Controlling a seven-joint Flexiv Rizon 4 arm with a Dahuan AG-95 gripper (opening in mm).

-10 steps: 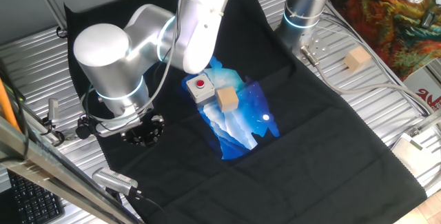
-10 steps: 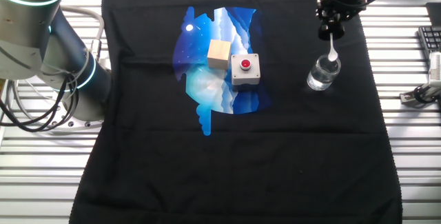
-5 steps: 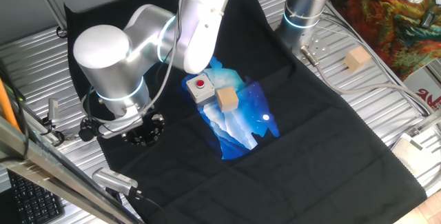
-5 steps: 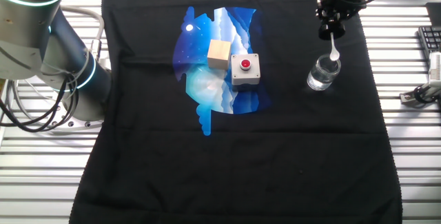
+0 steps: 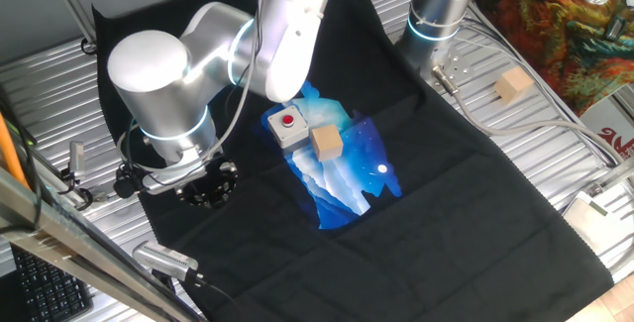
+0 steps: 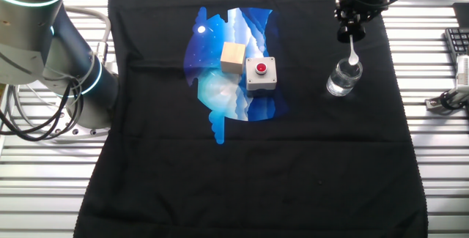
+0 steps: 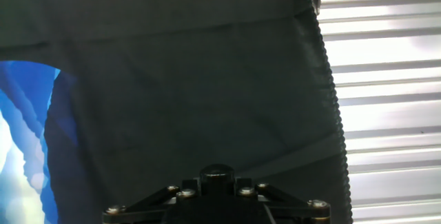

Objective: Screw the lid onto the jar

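Your claw (image 6: 352,27) grips the lid (image 6: 352,31) above the jar (image 6: 343,77).
In the other fixed view, the claw is clamped on the black lid at the far right of the worktop (image 6: 432,157); the white tip (image 6: 354,55) hangs down to the jar's mouth. The jar stands upright on the black cloth (image 6: 293,165), right of the button box (image 6: 260,73), which sits just beside the cube (image 6: 233,56) on the blue print (image 6: 220,91).

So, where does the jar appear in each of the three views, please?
One fixed view: not visible; the arm hides that spot.
The other fixed view: the jar stands upper right on the black cloth, right of the grey button box.
Hand view: not in it.
Shared landmark: the blue print.
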